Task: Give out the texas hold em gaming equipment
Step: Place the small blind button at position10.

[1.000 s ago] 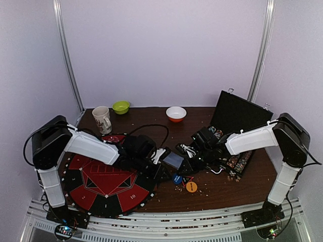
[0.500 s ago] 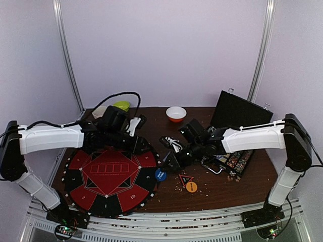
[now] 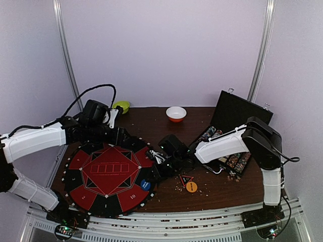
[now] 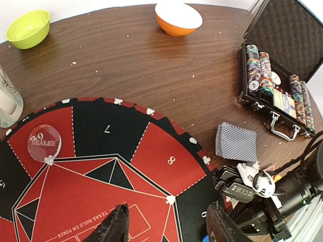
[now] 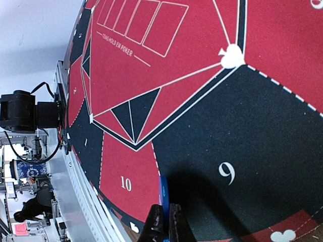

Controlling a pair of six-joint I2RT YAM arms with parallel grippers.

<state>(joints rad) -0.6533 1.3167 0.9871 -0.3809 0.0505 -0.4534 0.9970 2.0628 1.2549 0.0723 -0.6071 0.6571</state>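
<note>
**Blue button pinched at the mat's right rim**

My right gripper (image 5: 163, 222) is closed on the round blue plastic button (image 5: 163, 189). In the wrist view the button shows edge-on, its thin rim running straight out from the fingertips. It sits over the round red-and-black felt poker mat (image 5: 166, 75), at the right rim between the segments marked 9 and 10. I cannot tell whether it touches the felt. I judge that a release comes next, with no reach needed. My left gripper (image 4: 171, 226) hovers spread and empty over the mat's far side, well apart. The grey-blue deck of cards (image 4: 237, 142) lies on bare wood just beside the mat.
</note>
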